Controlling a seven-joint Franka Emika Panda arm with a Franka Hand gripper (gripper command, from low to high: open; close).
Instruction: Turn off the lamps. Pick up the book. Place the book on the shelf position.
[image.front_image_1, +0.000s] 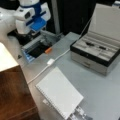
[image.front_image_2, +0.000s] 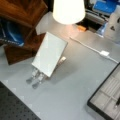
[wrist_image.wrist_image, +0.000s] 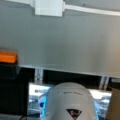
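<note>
The white book (image.front_image_1: 60, 92) with a ridged binding edge leans tilted on a small metal rack (image.front_image_2: 35, 77) in mid table; it also shows in a front view (image.front_image_2: 50, 53). The shelf position, a dark reddish-brown wooden block (image.front_image_1: 13, 90), stands just left of the book, a blue book on it. A lamp shade (image.front_image_2: 68, 10) glows bright, with a warm patch on the table beneath it. The gripper's white and blue hand (image.front_image_1: 32, 17) hangs at a front view's top left, far from the book, short of a white cable switch (wrist_image.wrist_image: 48, 7). Its fingertips do not show.
An open grey hinged case (image.front_image_1: 96, 53) sits at a front view's right. A white cable (image.front_image_2: 86, 46) with the switch (image.front_image_1: 50, 61) runs across the table. An orange item (image.front_image_1: 48, 50) lies by a dark recess near the arm's base.
</note>
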